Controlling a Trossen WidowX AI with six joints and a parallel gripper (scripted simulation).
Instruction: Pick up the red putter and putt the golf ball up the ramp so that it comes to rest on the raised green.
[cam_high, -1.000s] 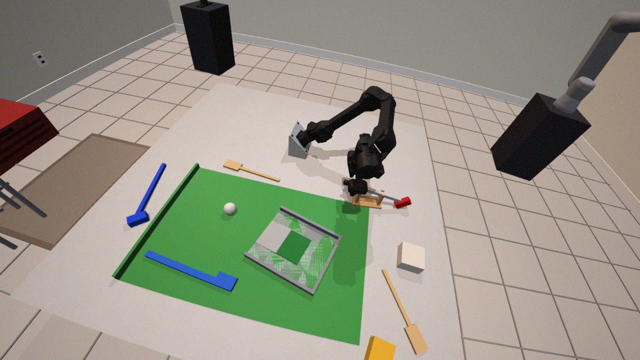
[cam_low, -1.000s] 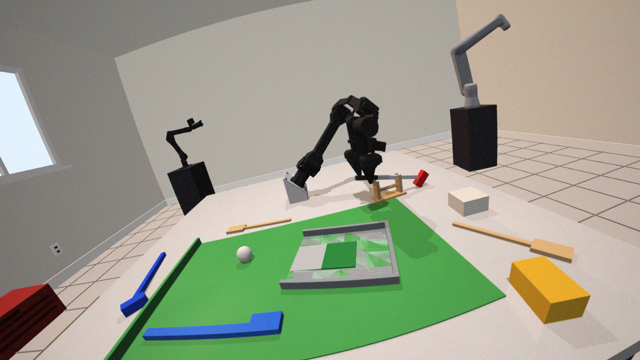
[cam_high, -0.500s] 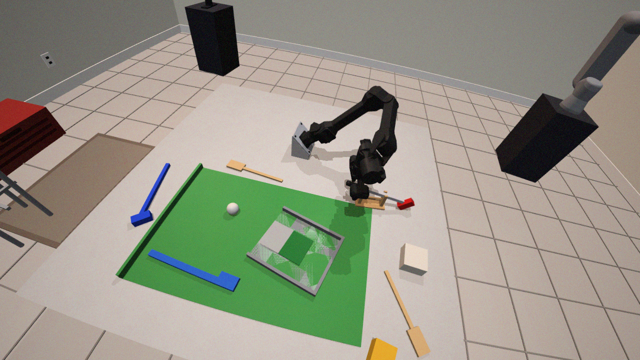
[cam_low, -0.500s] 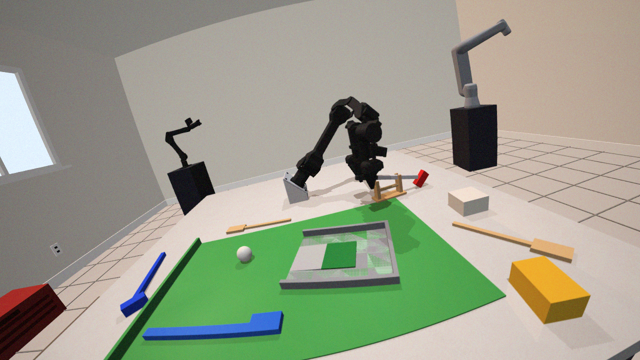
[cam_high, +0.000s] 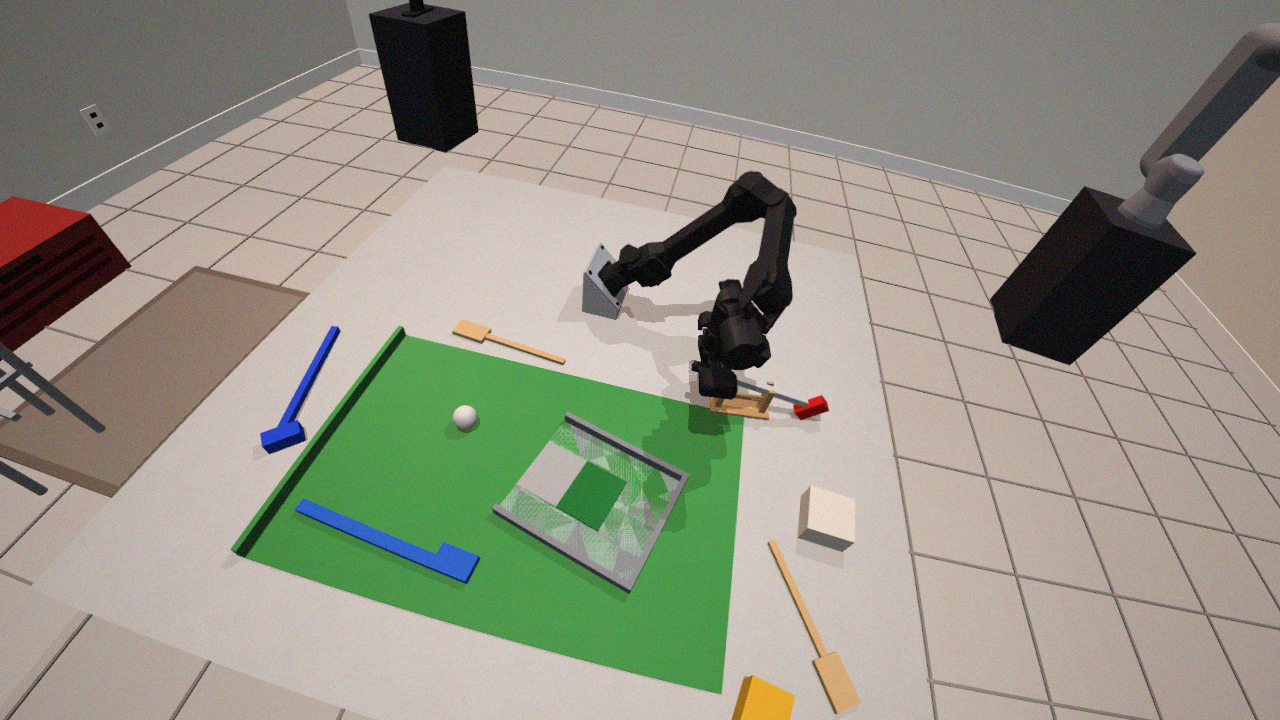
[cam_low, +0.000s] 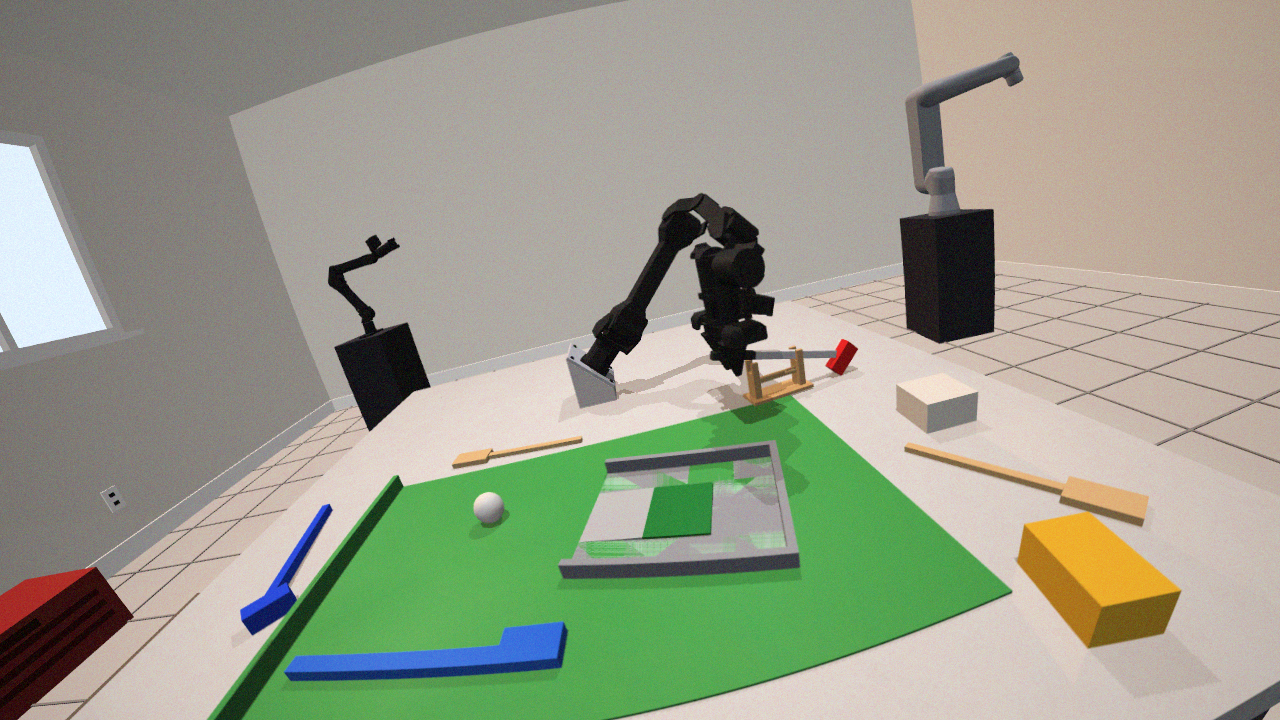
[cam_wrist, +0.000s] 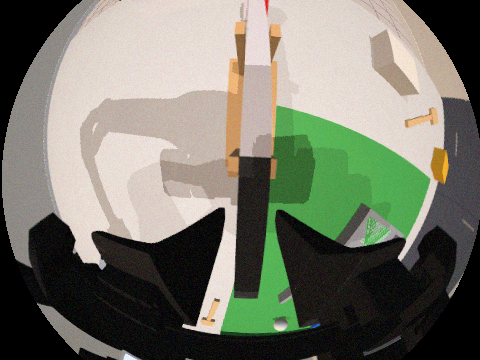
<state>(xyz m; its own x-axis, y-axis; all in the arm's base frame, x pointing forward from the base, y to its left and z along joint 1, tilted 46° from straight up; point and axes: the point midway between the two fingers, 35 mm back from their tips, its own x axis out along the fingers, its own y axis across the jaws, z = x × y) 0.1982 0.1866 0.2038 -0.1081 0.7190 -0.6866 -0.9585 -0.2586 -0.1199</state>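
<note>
The red putter (cam_high: 810, 407) (cam_low: 841, 356) (cam_wrist: 257, 110) lies across the wooden stand (cam_low: 778, 392) (cam_wrist: 233, 110), its red head beyond the far end and its black grip towards me. My gripper (cam_high: 716, 385) (cam_low: 729, 362) (cam_wrist: 250, 214) is part open around the black grip; the wrist view shows a gap on each side between finger and grip. The white golf ball (cam_high: 464, 417) (cam_low: 488, 507) (cam_wrist: 280, 324) sits on the green mat (cam_high: 411, 501) (cam_low: 429, 573). The light grey ramp (cam_high: 552, 471) (cam_low: 617, 517) faces the ball's side and leads to the dark green raised green (cam_high: 591, 495) (cam_low: 678, 510).
Grey walls (cam_high: 562, 548) (cam_low: 680, 566) flank the ramp. Wooden mallets (cam_high: 471, 330) (cam_high: 836, 682) and a dark blue club (cam_high: 282, 437) lie around the mat. A flat blue club (cam_high: 460, 564) lies on it. A white block (cam_high: 827, 514) and a yellow block (cam_low: 1099, 573) are right.
</note>
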